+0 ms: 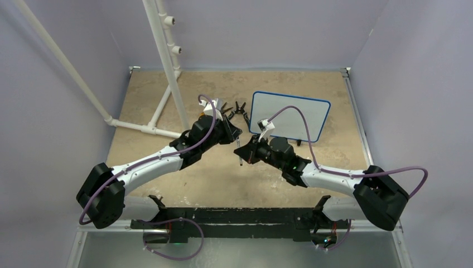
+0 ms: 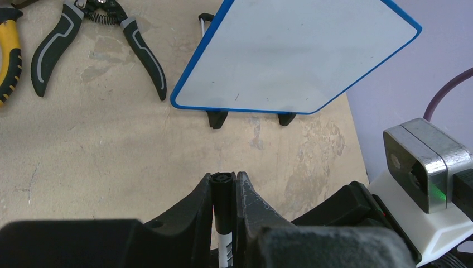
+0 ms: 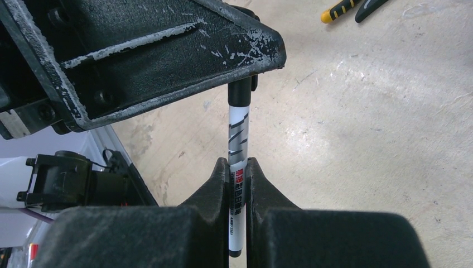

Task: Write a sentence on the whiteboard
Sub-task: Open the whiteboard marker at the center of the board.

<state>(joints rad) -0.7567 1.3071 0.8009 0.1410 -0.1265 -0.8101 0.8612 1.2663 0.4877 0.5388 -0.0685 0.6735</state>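
Note:
The whiteboard point(image 1: 290, 114) stands at the back right of the table on small black feet, its blue-rimmed face point(image 2: 290, 50) bare white; no sentence shows on it. A white marker point(image 3: 236, 145) with a black cap point(image 2: 223, 190) hangs in mid-air between both arms, in front of the board. My left gripper point(image 2: 224, 177) is shut on the marker's cap end. My right gripper point(image 3: 238, 164) is shut on the printed barrel. In the top view the two grippers point(image 1: 239, 146) meet at table centre, left of the board.
Black-and-grey pliers point(image 2: 95, 33) and a yellow-handled tool point(image 2: 8, 56) lie on the tan tabletop left of the board. A white pipe frame point(image 1: 162, 67) rises at the back left. Lavender walls enclose the table on three sides.

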